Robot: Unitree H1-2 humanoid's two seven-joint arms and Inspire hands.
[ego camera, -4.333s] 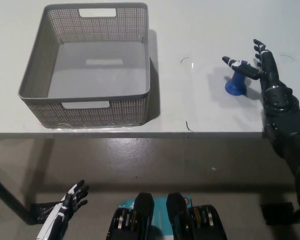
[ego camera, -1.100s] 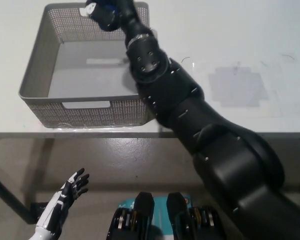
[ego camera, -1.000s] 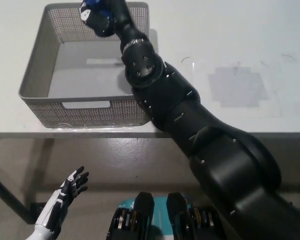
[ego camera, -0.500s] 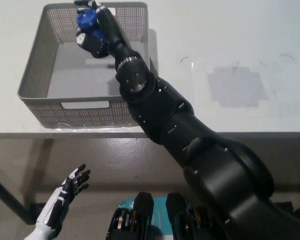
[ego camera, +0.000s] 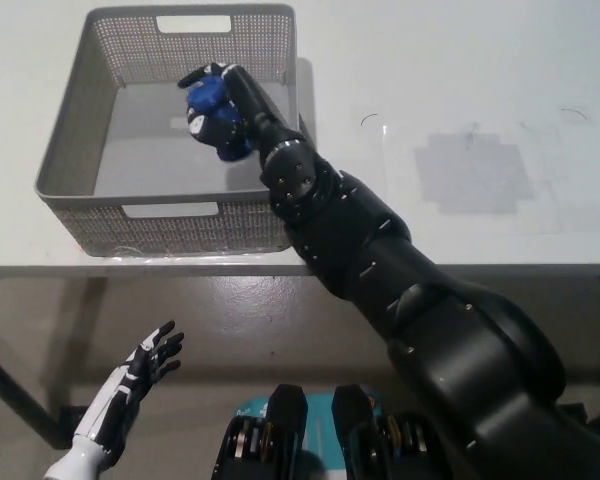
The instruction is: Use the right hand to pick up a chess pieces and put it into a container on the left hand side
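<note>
My black right hand (ego camera: 220,110) reaches over the grey mesh basket (ego camera: 65,150) on the left part of the white table. Its fingers are closed around a blue chess piece (ego camera: 209,97), held above the basket's floor near the right wall. The black arm crosses the picture from the bottom right and hides the basket's right front corner. My white left hand (ego camera: 145,365) rests low at the bottom left, below the table's edge, fingers spread and holding nothing.
The white table's front edge (ego camera: 480,268) runs across the middle of the picture, with floor below it. A pale grey patch (ego camera: 475,172) marks the table on the right. The basket floor shows nothing lying on it.
The right hand has come from the right side of the table up and left over the basket, now holding the blue piece. The left hand barely moved.
</note>
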